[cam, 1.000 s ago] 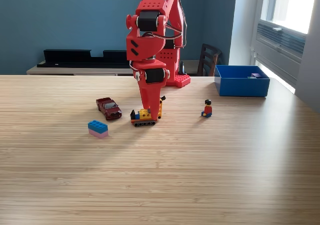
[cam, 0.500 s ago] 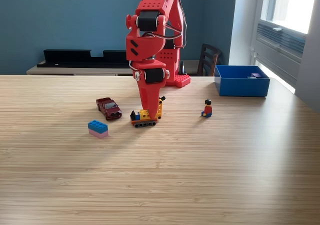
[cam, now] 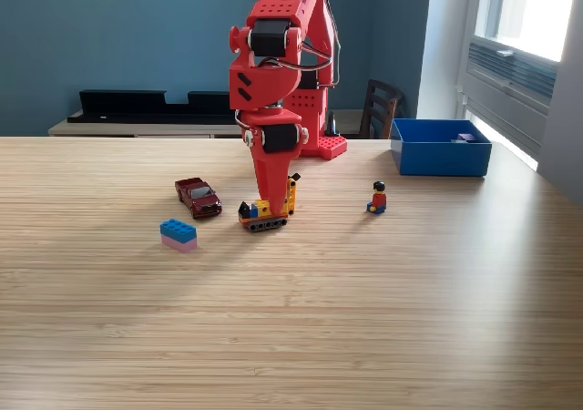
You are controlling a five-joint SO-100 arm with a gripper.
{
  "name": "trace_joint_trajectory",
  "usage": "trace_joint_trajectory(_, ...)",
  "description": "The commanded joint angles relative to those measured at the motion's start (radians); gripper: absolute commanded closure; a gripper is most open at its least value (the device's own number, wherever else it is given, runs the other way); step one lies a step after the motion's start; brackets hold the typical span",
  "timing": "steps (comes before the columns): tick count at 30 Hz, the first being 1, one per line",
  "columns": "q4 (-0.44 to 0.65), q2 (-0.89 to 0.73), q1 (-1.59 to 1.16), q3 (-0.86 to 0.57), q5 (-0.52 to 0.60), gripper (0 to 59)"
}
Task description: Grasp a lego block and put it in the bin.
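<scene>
While my red arm points straight down, I see its claw (cam: 271,200) clenched on the yellow tracked lego vehicle (cam: 266,214) at mid-desk (cam: 291,319). Toward the exterior view's left lie a dark red car (cam: 199,197) and a blue-and-pink block (cam: 178,234); the blue bin (cam: 441,148) sits far right.

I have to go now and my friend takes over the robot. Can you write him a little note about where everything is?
Gripper: down on the small yellow tracked lego vehicle; a firm grip can't be told.
On the wooden table: dark red toy car, blue-on-pink lego block, little red lego figure.
Shallow blue plastic bin: far on the exterior view's right, with a small purple piece inside.
Left: lift the vehicle, carry it to the bin.
</scene>
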Motion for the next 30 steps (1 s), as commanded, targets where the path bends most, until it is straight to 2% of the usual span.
trace_joint_trajectory(1, 0.115, 0.048, 0.008, -0.198, 0.043, 58.6)
trace_joint_trajectory(9, 0.364, 0.048, -0.032, -0.471, 0.120, 58.6)
trace_joint_trajectory(14, 0.489, 0.048, -0.155, -0.586, 0.186, 58.6)
trace_joint_trajectory(26, 0.669, 0.048, -0.816, -0.739, 0.342, 58.6)
trace_joint_trajectory(30, 0.689, 0.048, -1.032, -0.718, 0.342, 58.6)
